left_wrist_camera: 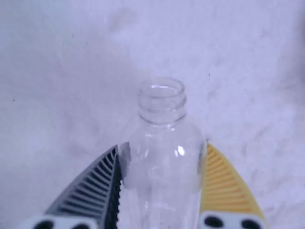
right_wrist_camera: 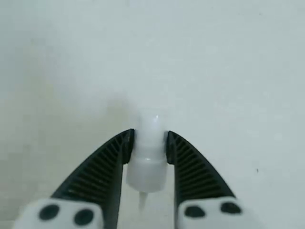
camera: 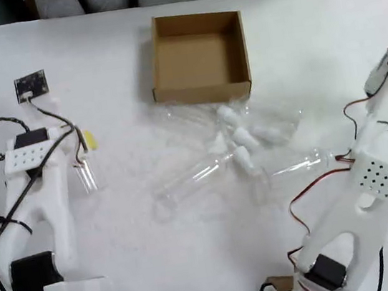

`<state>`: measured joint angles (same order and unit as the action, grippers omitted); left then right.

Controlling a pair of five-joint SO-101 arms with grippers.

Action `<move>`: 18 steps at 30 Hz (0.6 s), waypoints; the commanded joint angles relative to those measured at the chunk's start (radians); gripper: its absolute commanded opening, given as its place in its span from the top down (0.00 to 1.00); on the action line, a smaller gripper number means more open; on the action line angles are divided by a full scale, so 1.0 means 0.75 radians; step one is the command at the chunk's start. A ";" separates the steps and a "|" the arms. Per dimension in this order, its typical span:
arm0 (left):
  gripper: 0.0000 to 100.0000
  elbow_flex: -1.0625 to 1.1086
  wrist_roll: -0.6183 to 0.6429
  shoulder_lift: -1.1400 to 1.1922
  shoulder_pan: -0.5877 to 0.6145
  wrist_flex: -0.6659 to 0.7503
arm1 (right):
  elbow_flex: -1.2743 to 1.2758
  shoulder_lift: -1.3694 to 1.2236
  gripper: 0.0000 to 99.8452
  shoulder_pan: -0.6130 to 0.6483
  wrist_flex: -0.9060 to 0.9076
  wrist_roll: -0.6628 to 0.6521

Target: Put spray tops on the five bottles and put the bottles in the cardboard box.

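My left gripper (left_wrist_camera: 162,155) is shut on a clear bottle (left_wrist_camera: 162,143), its open neck pointing away from the camera; one finger is grey, the other yellow. From above, this bottle (camera: 85,177) hangs over the table's left side under the left gripper (camera: 84,157). My right gripper (right_wrist_camera: 148,143) is shut on a small white spray top (right_wrist_camera: 147,152), its thin tube pointing back toward the wrist. The right arm (camera: 372,178) stands at the table's right edge. The open cardboard box (camera: 201,92) sits at the back centre with nothing inside. Several clear bottles (camera: 198,177) and white spray tops (camera: 240,139) lie just before it.
A small dark circuit board (camera: 31,84) with a cable lies at the back left. Black and red wires run along both arms. The white table (camera: 137,255) shows bare between the two arms at the front.
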<state>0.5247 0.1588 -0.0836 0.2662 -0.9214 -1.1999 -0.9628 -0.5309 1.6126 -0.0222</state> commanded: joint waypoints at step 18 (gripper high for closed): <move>0.98 -0.010 -0.014 -0.009 -0.026 0.039 | 0.890 0.690 0.98 0.009 0.107 -0.655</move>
<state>0.5247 0.1588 -0.0836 0.2662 -0.9214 -0.6153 -0.5531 -0.5140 1.6985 -0.4488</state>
